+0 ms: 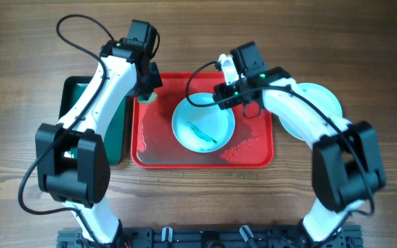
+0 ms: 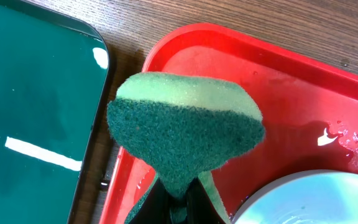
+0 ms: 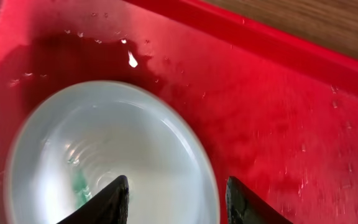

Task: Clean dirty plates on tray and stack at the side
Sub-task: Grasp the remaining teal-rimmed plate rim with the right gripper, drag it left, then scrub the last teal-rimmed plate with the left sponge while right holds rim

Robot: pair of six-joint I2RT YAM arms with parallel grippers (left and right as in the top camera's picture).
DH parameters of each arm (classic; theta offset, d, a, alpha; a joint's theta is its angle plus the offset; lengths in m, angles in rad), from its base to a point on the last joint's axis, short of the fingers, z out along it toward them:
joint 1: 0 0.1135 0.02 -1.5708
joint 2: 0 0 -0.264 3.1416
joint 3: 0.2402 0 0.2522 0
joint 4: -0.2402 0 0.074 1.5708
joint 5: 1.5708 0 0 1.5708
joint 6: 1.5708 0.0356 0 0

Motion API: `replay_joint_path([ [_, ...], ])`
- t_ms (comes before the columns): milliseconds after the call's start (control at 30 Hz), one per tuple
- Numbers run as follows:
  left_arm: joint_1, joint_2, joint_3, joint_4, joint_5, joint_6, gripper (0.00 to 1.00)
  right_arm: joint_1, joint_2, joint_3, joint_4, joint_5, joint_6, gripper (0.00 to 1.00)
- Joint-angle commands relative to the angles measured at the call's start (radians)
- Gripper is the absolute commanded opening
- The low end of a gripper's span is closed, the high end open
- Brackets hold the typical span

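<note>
Sponge (image 2: 185,134), clamped tight in my left gripper (image 2: 176,202), hangs over the far-left corner of the tray (image 1: 253,155). My right gripper (image 3: 176,199) has its jaws apart, straddling the rim of the aqua plate (image 3: 104,155) lying mid-tray. Its teal scribble (image 1: 202,132) is uncleaned.

Step in hand, by my judgement: scrubbing this plate. The next move calls for steadying the rim, then bringing the sponge onto the mark.

Count:
- one plate on the tray
- one side plate (image 1: 322,96) at my right, any beneath it hidden
- one sponge
- one green tray (image 1: 71,93)
</note>
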Motion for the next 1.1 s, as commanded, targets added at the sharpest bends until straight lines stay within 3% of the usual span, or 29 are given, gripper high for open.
replay_joint_path([
  [0,0.003,0.005,-0.006,0.003,0.002,-0.014,0.04,-0.001,0.122,0.061,-0.011,0.015,-0.064,0.42],
  [67,0.003,0.005,-0.006,0.003,0.002,-0.014,0.04,-0.001,0.152,0.061,-0.024,0.008,-0.042,0.27],
  [233,0.003,0.005,-0.006,0.003,0.002,-0.014,0.04,-0.002,0.165,0.061,-0.056,0.009,0.020,0.04],
  [333,0.003,0.005,-0.006,0.003,0.002,-0.014,0.04,-0.002,0.165,0.061,-0.102,0.049,0.198,0.04],
  [433,0.003,0.005,-0.006,0.003,0.002,-0.014,0.04,-0.001,0.165,0.055,-0.197,0.069,0.549,0.04],
  [567,0.003,0.005,-0.006,0.006,0.002,-0.014,0.04,0.013,0.165,0.033,-0.207,0.014,0.731,0.04],
  [667,0.003,0.005,-0.006,0.006,0.029,-0.014,0.04,0.021,0.165,0.032,-0.195,0.016,0.731,0.04],
  [867,-0.002,0.034,-0.007,0.026,0.107,-0.013,0.04,0.021,0.165,0.032,-0.126,0.024,0.546,0.04],
  [1067,-0.054,0.090,-0.027,0.050,0.146,0.023,0.04,0.021,0.166,0.020,-0.086,0.023,0.495,0.04],
])
